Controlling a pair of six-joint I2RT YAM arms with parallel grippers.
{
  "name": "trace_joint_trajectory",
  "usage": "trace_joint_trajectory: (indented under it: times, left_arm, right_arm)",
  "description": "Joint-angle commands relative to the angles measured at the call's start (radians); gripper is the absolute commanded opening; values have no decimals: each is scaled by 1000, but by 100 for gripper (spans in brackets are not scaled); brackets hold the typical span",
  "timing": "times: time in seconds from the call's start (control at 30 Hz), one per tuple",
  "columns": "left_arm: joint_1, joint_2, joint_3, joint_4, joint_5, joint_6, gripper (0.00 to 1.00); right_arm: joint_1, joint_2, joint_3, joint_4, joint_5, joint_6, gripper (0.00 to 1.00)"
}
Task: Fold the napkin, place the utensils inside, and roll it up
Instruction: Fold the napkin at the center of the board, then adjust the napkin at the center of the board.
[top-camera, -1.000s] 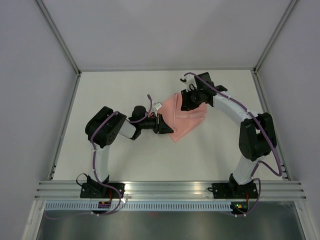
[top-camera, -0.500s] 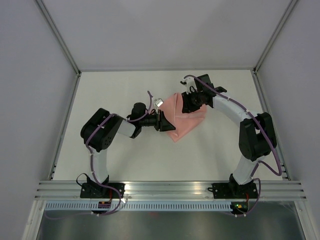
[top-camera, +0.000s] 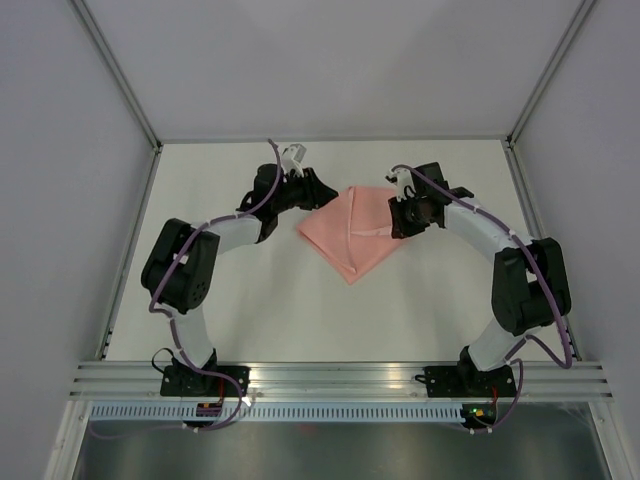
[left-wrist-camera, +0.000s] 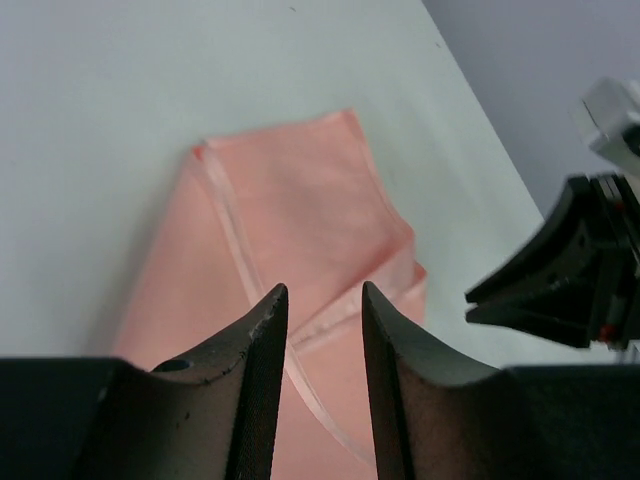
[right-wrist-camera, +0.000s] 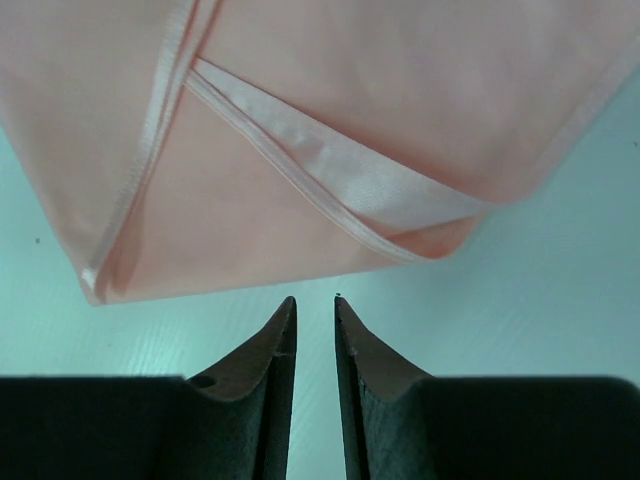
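The napkin (top-camera: 350, 235) lies folded on the table (top-camera: 250, 300), just ahead of both jaws. The left jaws are part-open and the right jaws barely parted, both empty. For a clean next fold, I'd pinch one corner low.

The light is bright and even, and it seems to come from above. The white table (top-camera: 240, 300) shows only soft, faint shadows. The top view is sharp, with no strong glare. In the right wrist view the pink napkin (right-wrist-camera: 330, 200) shines a little along its hem. Up close, the dark fingers (left-wrist-camera: 250, 400) look big, with slightly soft edges.
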Motion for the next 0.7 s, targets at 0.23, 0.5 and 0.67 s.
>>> trace_joint_trajectory:
  times: [0.23,0.5,0.67]
  left_arm:
    - [26,161,254,-346,-282,81,37]
    - [42,244,313,-384,-268,83,35]
    - [42,261,315,-390,-261,79,34]
  right_arm:
    - [-41,-8,-66,-5,86,-17,26]
    - [-56,44,-49,-8,83,-8,25]
    - [-58,73,-58,2,83,-8,25]
